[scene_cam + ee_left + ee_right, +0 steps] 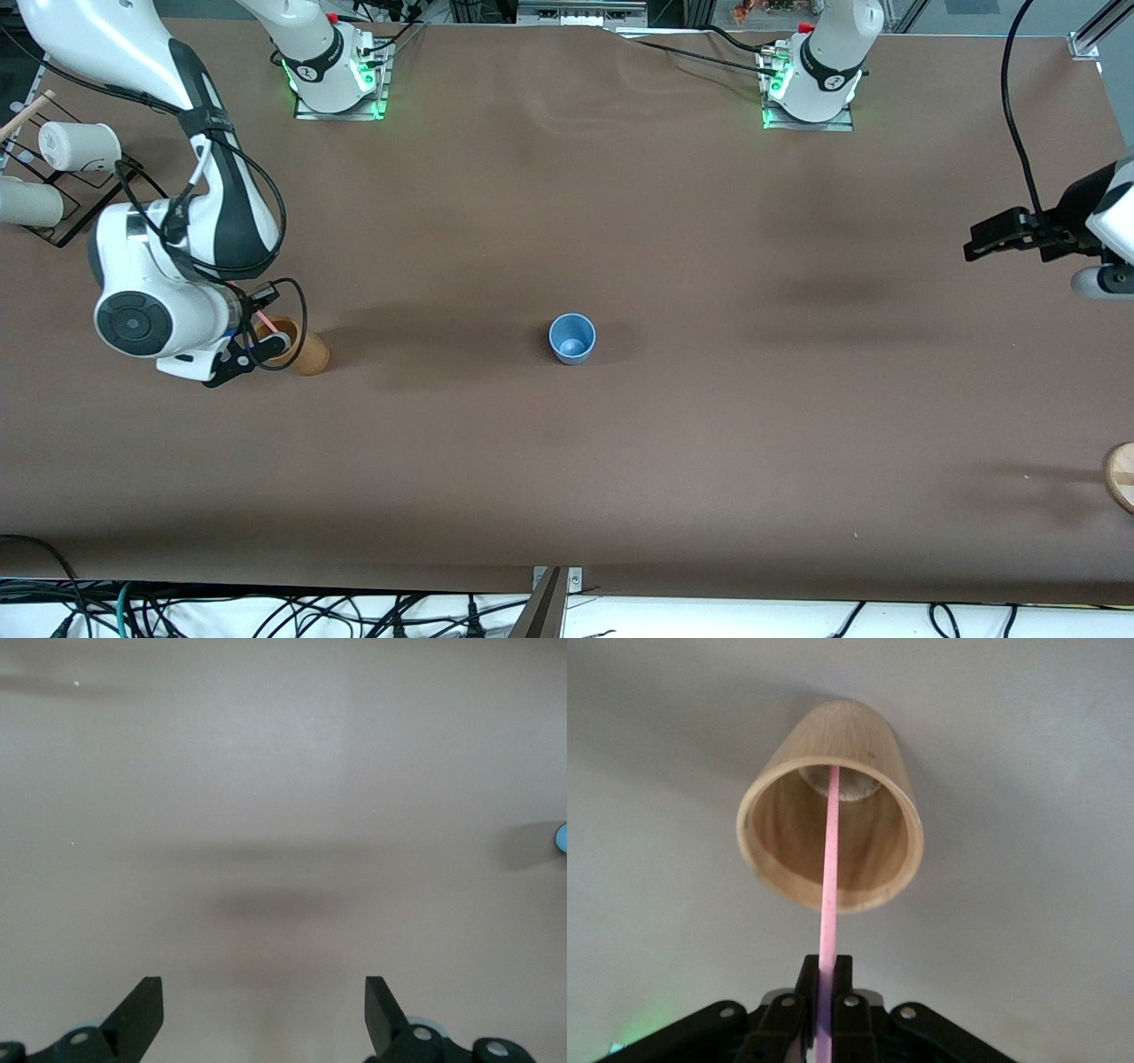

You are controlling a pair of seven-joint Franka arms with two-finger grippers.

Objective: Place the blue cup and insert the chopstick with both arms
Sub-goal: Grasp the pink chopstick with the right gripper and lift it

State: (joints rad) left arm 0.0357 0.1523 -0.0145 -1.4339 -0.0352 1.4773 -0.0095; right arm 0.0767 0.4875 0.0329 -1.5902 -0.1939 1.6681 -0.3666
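Brown matte table [673, 221] spreads wide beneath us. Our right gripper [824, 1014], over the smooth tan wooden cup [301, 348] toward the right arm's end, is clenched on the thin pink chopstick [829, 877], whose tip sits inside that cup. Our left gripper [264, 1014] waits released above bare table at the left arm's end. Upright mid-table stands the small tapered blue cup [572, 338]. We judge placing done, insertion left.
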